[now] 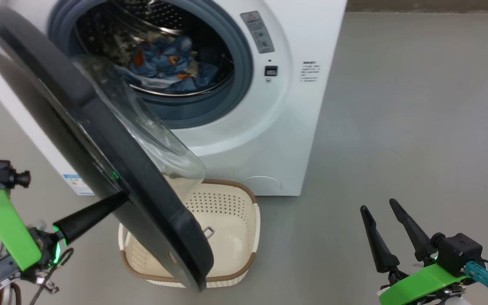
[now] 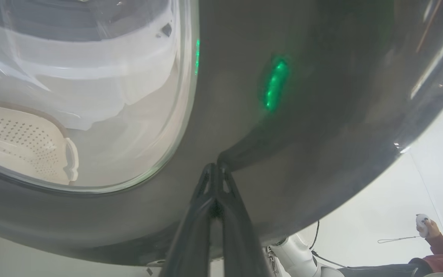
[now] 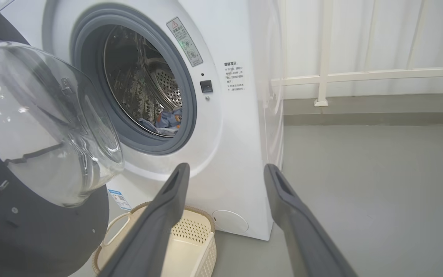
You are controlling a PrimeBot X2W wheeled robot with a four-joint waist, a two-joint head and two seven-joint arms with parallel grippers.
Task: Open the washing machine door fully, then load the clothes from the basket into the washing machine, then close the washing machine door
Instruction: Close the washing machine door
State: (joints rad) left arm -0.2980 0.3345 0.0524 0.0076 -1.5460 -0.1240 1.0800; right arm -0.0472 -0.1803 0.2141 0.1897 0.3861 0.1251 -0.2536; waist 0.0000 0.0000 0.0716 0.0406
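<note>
The washing machine door (image 1: 100, 140) stands partly open, its black rim and glass bowl swung out over the basket (image 1: 250, 262). My left gripper (image 1: 121, 197) is shut, and its tips (image 2: 215, 167) press on the door's outer black rim (image 2: 302, 134), holding nothing. The clothes (image 1: 165, 59), blue with orange patches, lie inside the steel drum of the washing machine (image 1: 278, 140). The cream basket looks empty. My right gripper (image 1: 377, 204) is open over the floor at the lower right, away from the machine. Its wrist view looks past its fingers (image 3: 226, 166) at the drum, the clothes (image 3: 167, 117) and the basket (image 3: 194, 234).
Grey floor stretches to the right of the machine. A white railing (image 3: 321, 77) runs along the far wall. In the left wrist view a person's hand (image 2: 423, 225) holds a small white controller at the lower right. The basket (image 2: 17, 142) shows through the door glass.
</note>
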